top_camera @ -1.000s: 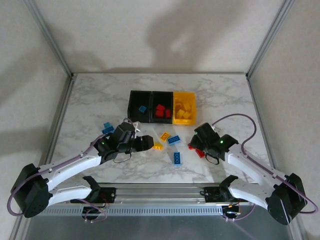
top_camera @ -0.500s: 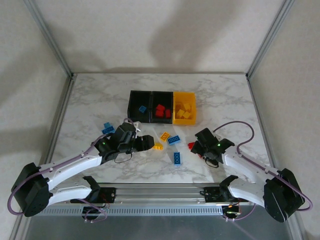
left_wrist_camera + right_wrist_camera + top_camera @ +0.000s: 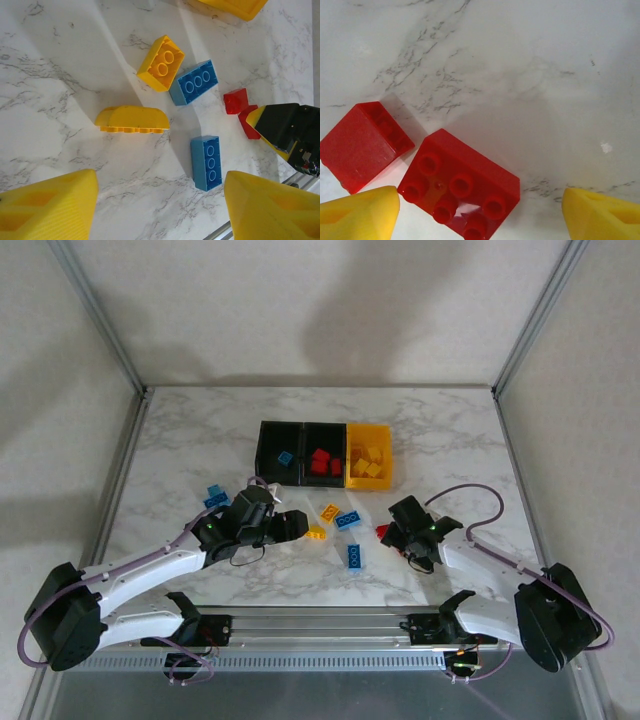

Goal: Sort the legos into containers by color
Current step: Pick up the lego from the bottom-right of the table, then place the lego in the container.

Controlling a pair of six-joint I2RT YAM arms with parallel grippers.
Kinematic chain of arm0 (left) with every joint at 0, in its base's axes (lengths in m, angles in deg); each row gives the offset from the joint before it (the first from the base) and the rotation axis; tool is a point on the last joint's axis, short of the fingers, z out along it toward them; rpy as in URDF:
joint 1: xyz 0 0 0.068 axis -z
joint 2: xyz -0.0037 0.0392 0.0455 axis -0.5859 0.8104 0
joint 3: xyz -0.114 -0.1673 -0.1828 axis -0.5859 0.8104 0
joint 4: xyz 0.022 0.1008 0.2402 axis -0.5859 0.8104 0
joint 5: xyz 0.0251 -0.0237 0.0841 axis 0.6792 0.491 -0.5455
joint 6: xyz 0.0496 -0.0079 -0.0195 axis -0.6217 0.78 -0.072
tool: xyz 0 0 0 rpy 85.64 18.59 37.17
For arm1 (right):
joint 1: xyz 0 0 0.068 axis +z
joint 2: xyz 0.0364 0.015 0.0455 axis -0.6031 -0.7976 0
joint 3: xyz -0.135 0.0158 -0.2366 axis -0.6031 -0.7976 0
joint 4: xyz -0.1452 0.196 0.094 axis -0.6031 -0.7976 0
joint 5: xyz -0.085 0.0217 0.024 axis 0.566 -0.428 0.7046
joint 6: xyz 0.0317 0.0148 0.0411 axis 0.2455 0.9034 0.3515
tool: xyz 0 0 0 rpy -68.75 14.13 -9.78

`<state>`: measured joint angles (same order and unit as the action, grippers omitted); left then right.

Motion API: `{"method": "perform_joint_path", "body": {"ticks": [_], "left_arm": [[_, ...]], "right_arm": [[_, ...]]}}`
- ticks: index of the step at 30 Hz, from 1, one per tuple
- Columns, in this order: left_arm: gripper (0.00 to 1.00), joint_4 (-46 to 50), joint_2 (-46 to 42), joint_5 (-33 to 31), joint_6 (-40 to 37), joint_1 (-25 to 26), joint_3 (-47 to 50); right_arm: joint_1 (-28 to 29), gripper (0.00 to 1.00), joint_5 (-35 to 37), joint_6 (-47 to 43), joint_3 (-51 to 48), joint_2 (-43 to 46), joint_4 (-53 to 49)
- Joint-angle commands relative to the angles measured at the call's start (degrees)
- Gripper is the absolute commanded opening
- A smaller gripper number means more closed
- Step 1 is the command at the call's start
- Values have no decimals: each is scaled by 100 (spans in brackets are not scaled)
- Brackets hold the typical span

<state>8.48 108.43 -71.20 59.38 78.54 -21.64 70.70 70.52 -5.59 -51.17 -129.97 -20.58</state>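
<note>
- Bins stood in a row at the far middle of the marble table [image 3: 180, 440]: a left black bin [image 3: 262, 452], a middle black bin [image 3: 325, 426] and a yellow bin [image 3: 387, 455], side against side.
- The left black bin held one blue brick [image 3: 286, 458], the middle black bin held red bricks [image 3: 320, 462], and the yellow bin held yellow bricks [image 3: 366, 462].
- My left gripper [image 3: 157, 197] hung well above the table with its yellow fingers spread wide and only bare marble between them; it gripped no brick.
- Ahead of it lay a curved yellow piece [image 3: 132, 120]. Beyond that, a square yellow brick [image 3: 161, 63] lay against an angled blue brick [image 3: 194, 82].
- A lone blue brick [image 3: 206, 162] lay nearer to my right arm's side, apart from the others.
- My right gripper [image 3: 480, 207] was open too, its tips on either side of a studded red brick [image 3: 460, 190] that rested studs-up on the marble. I could not tell whether either tip touched it.
- A smooth red piece [image 3: 362, 145] lay just beside that brick, close to my finger on that side.
- In the overhead view, a blue pair [image 3: 215, 496] lay together off to the left, well apart from the loose bricks in the middle.
</note>
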Motion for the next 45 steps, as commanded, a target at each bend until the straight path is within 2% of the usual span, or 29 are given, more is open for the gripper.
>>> {"method": "perform_joint_path", "body": {"ticks": [1, 5, 13, 17, 26, 37, 45], "left_arm": [[67, -107, -52, -122, 31, 39, 8], [67, -127, -55, -126, 27, 39, 26], [67, -150, -4, -107, 8, 39, 0], [67, -162, 37, -111, -2, 39, -9], [67, -166, 68, -114, 3, 39, -36], [67, -92, -65, -430, 85, 8, -157], [67, 153, -431, -648, 230, -372, -168]], "right_arm": [[-89, 81, -9, 73, -97, -110, -30], [-150, 78, -29, 72, -141, -159, -24], [-170, 61, -81, 19, -109, -153, 28], [-170, 57, -81, -7, -91, -143, 29], [-170, 51, -1, -71, 10, -78, -86], [-105, 49, 208, -310, 782, 352, -675], [115, 49, 262, -727, 1854, -230, -613]]}}
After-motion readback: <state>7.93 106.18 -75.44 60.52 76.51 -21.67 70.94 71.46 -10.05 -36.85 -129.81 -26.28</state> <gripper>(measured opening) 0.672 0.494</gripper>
